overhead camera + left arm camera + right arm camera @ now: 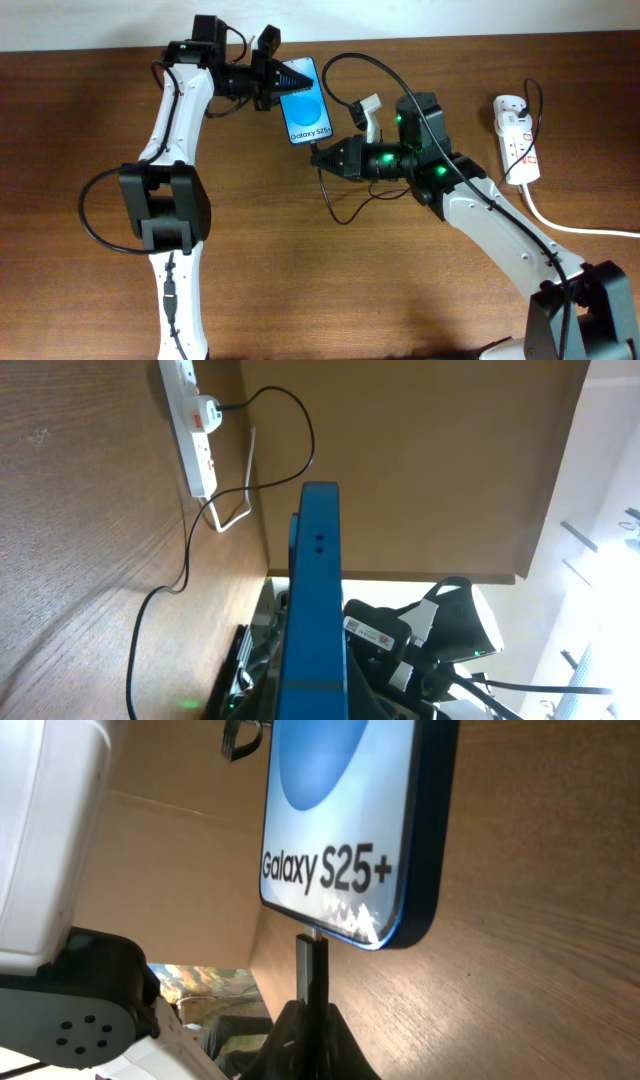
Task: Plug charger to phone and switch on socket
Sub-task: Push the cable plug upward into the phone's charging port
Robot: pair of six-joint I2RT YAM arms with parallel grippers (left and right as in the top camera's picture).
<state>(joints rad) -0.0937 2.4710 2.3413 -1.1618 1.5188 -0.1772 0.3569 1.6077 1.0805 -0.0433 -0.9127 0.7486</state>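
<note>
Overhead, my left hand (274, 85) reaches in from the upper left of the frame. Its fingers are clamped on the upper end of the phone (305, 101), which sits just left of centre near the top with its blue screen facing up. My right hand (322, 157) comes in from the right and points at the phone's lower edge, pinching the free end of the charger (336, 203). The thin black cable loops down over the tabletop (300, 285) below that hand, and my right arm's own cable arcs across the upper middle of the frame.

The socket (515, 140) lies at the far right of the frame, well apart from the phone, with red marks along it. Its thick white cord (570, 226) trails off toward the right edge.

In the right wrist view the dark text on the screen fills the upper centre. The plug (312, 960) stands upright between my fingers with its tip touching the phone's lower edge. I cannot tell how far in it sits.

In the left wrist view the phone shows edge-on as a blue slab in the middle. The socket is in the upper left corner, and the black cable curves away from it across the wood.
</note>
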